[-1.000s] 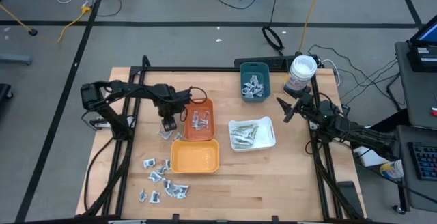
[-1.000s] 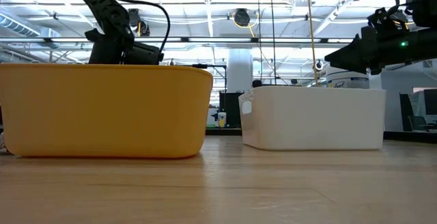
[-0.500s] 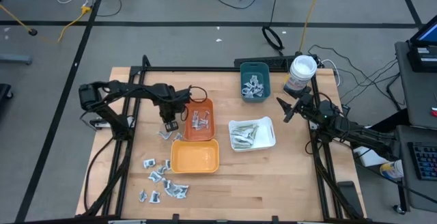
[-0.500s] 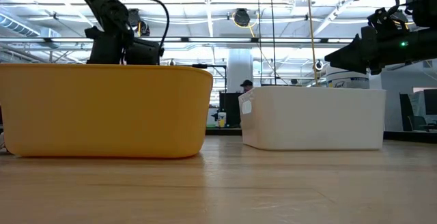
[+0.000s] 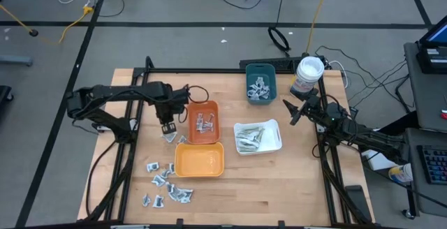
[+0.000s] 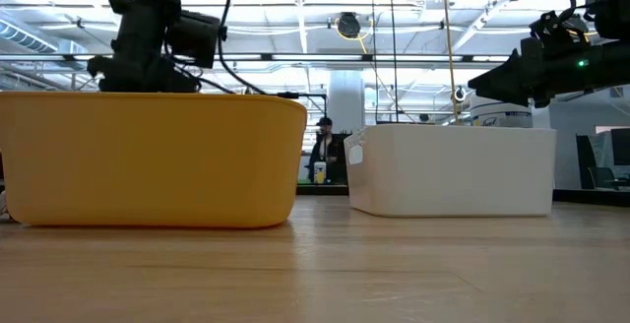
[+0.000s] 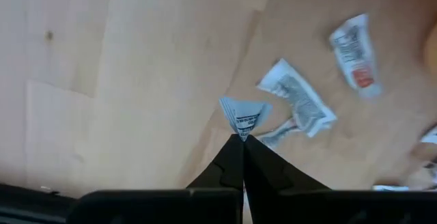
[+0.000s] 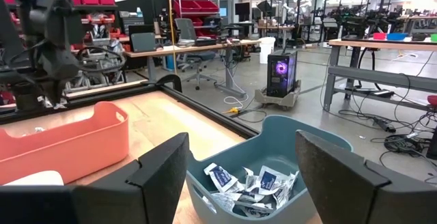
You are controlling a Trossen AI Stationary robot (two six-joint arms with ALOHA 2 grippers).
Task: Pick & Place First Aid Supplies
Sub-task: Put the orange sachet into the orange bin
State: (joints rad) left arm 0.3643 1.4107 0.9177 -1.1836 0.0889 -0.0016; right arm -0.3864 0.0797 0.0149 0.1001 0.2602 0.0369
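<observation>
My left gripper (image 5: 167, 126) points down over the table just left of the red-orange tray (image 5: 211, 133) and is shut on a silvery-white sachet (image 7: 244, 115). Under it, two more sachets (image 7: 298, 101) lie flat on the wood. Several others (image 5: 165, 184) lie scattered near the front left. More sachets fill the teal tray (image 5: 269, 72), and slim pale strips lie in the white tray (image 5: 274, 142). My right gripper (image 8: 240, 142) stands open and level at the table's right side, facing the teal tray (image 8: 321, 132), with nothing between its fingers. My left gripper pinches the sachet's lower corner (image 7: 243, 131) between its two fingertips, coming from above and pointing down. The sachet sticks out past the fingertips, crumpled, and is lifted clear of the table.
A yellow-orange tray (image 5: 199, 160) sits near the front, just right of the loose sachets. A white tub (image 5: 308, 75) stands at the far right. Bare wood lies along the table's front edge and in its far left corner.
My left gripper has risen from the table beside the red-orange tray and has shifted a little toward the table's left edge.
</observation>
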